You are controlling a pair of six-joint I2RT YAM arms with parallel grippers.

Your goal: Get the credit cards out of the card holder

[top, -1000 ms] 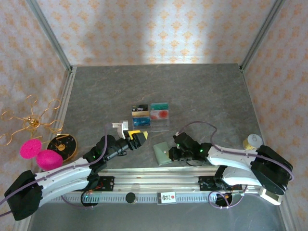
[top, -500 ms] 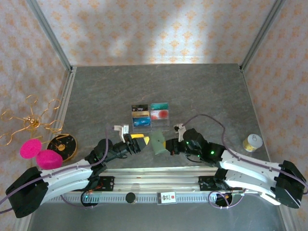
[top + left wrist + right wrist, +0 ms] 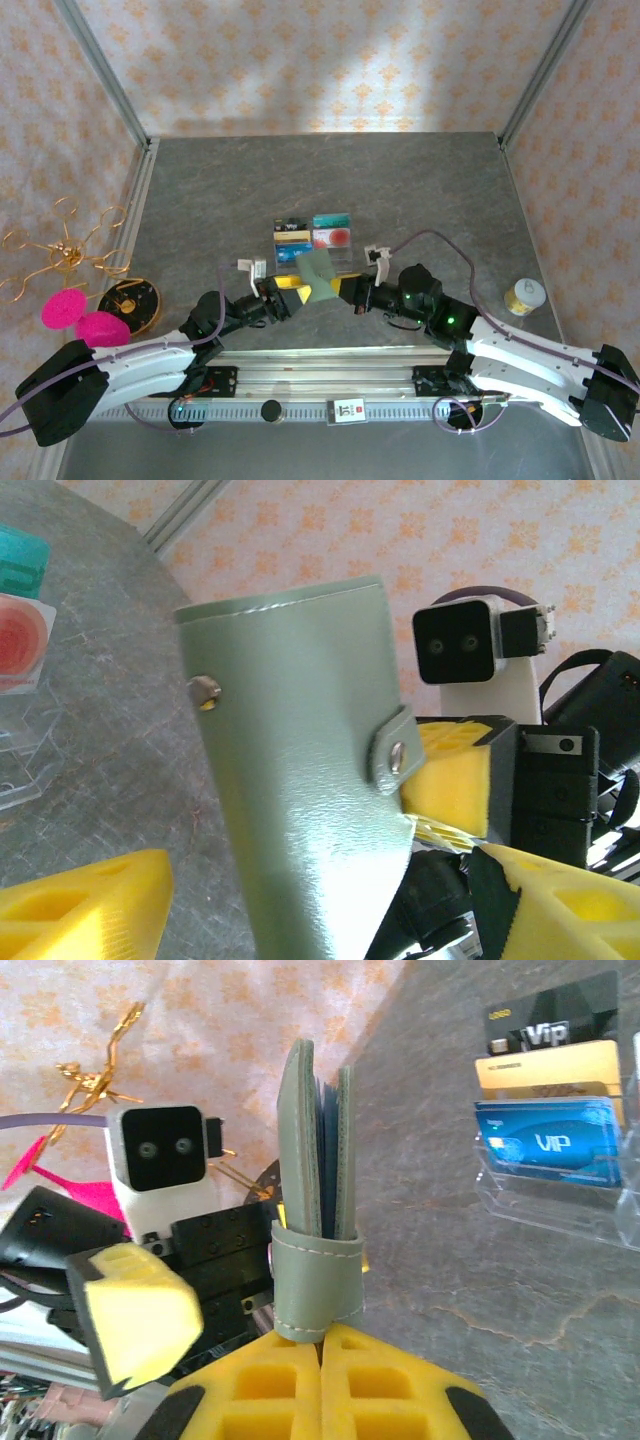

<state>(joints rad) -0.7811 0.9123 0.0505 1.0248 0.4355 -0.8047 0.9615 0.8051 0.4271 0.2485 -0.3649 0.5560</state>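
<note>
The right gripper pinches the small sage-green folded card holder upright above the middle of the grey table's near edge. The left gripper, its jaws spread either side, is probably about to unsnap it.

Couldn't make out cards inside the folded card holder beyond dark edges. Lost its lower end past 6 o'clock in the left wrist view. Couldn't read the tray cards from above.
</note>
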